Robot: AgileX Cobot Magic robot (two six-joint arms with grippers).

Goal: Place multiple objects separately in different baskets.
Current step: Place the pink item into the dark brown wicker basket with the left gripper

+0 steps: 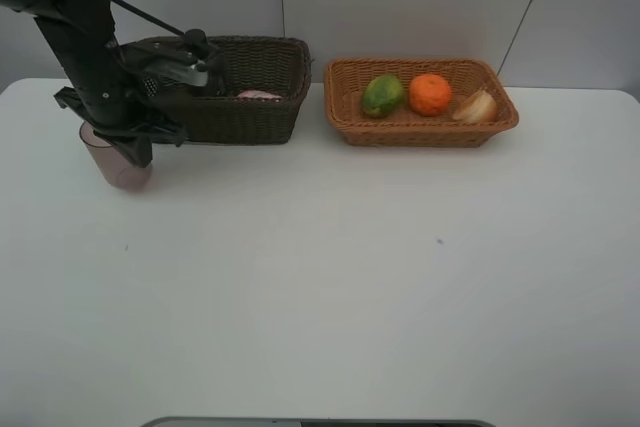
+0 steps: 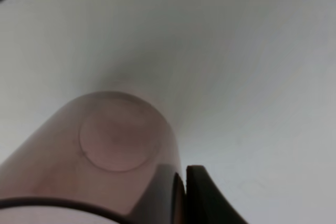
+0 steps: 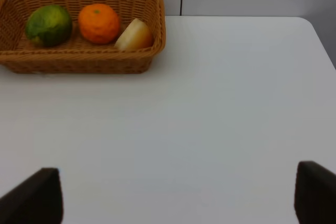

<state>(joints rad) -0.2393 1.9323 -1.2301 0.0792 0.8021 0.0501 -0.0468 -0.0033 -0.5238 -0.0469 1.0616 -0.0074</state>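
Note:
The translucent mauve cup [image 1: 120, 169] is at the table's far left, in front of the dark brown basket [image 1: 245, 117]. My left gripper [image 1: 136, 150] is shut on the cup's rim. The left wrist view shows the cup [image 2: 105, 145] with its wall pinched by my left gripper [image 2: 184, 198]. Whether its base touches the table I cannot tell. A pink object [image 1: 258, 95] lies in the dark basket. The light tan basket [image 1: 420, 130] holds a green fruit [image 1: 383, 95], an orange [image 1: 430, 94] and a pale red-yellow fruit [image 1: 476, 107]. My right gripper [image 3: 178, 195] is open and empty over bare table.
The white table [image 1: 330, 277] runs wide in front of both baskets. A pale wall stands right behind them. My left arm [image 1: 85, 37] leans over the dark basket's left end. The right wrist view shows the tan basket [image 3: 79, 66] off to one side of the right gripper.

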